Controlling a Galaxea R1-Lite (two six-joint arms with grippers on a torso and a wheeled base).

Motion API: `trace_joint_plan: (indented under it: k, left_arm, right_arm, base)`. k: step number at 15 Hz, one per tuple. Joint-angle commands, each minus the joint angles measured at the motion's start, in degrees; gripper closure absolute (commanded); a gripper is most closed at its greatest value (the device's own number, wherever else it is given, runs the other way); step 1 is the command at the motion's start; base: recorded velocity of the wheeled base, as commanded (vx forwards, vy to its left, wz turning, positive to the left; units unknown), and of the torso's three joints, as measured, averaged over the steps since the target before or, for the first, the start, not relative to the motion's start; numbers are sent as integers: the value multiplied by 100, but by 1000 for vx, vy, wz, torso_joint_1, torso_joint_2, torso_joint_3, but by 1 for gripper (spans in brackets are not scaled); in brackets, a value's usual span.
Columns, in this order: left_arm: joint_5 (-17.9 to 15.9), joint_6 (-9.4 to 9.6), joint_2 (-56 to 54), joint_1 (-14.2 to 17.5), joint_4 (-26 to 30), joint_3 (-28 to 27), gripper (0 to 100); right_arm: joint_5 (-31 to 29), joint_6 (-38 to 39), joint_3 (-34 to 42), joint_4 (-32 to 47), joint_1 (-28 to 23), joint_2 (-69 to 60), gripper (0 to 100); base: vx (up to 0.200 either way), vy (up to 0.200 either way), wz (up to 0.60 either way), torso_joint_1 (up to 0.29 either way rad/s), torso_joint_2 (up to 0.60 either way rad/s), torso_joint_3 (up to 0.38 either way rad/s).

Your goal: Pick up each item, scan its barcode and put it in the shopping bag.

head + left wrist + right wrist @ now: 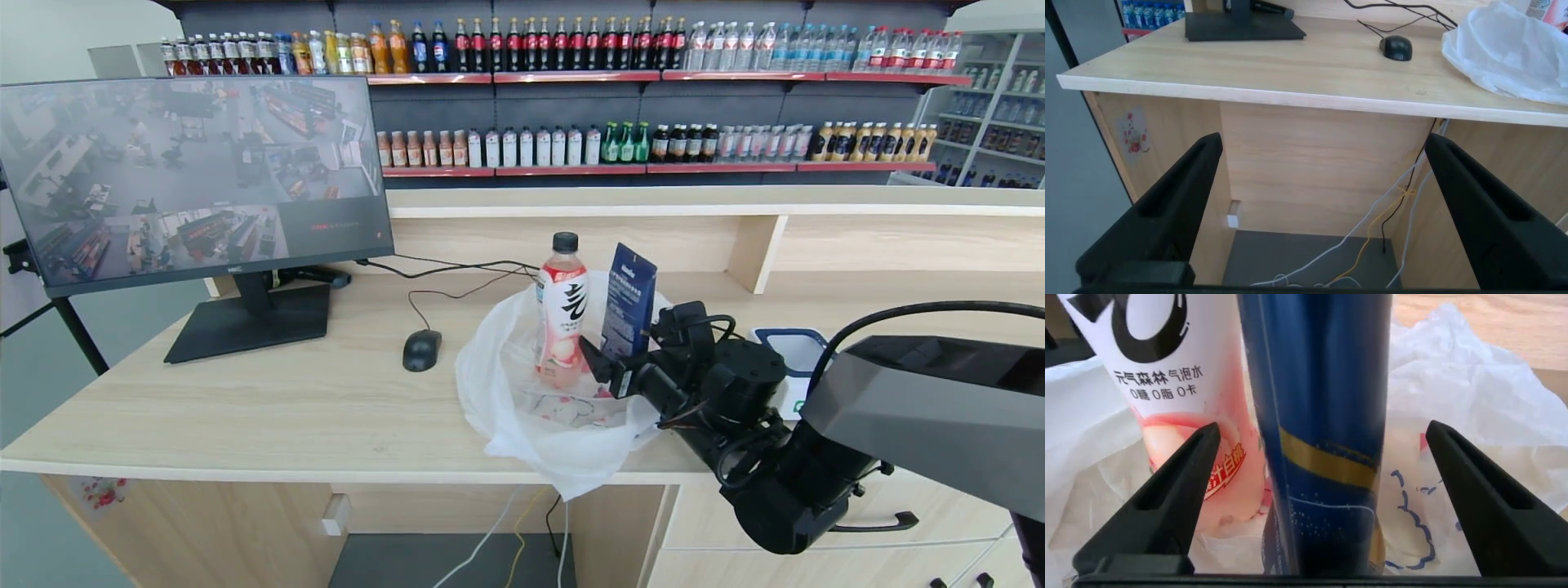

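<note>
table (286, 408): light wood, bearing everything below
monitor (196, 175): at the left end, on a black stand
shopping bag (498, 392): white plastic, open, at the front edge
right claw (1323, 437): fingers apart, either side of the blue pack
left claw (1323, 143): fingers apart, low before the table front
bottle (562, 318): pink, upright in the bag
blue pack (629, 302): upright in the bag, just beside the bottle
mouse (421, 349): black, between monitor and bag

**Checkout counter (286, 408) stands before shelves (653, 77) lined with bottled drinks**
A monitor (196, 175) on a black stand shows split camera feeds at the counter's left end. A black mouse (421, 349) lies near it to the right. A flower sticker (102, 492) marks the cabinet front below, and loose wires (525, 531) hang in the opening under the counter.
</note>
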Motion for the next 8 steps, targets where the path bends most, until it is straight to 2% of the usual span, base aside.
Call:
trace_joint_plan:
  k: [1,8]
  left_arm:
    - [1,2,-2,0,-1,1,0]
    - [1,2,-2,0,-1,1,0]
  right_arm:
    - [-2,4,57,-19,7,-246,0]
    - [-2,21,672,-19,16,-1511,0]
  base:
    - [0,0,0,0,0,0]
    - [0,0,0,0,0,0]
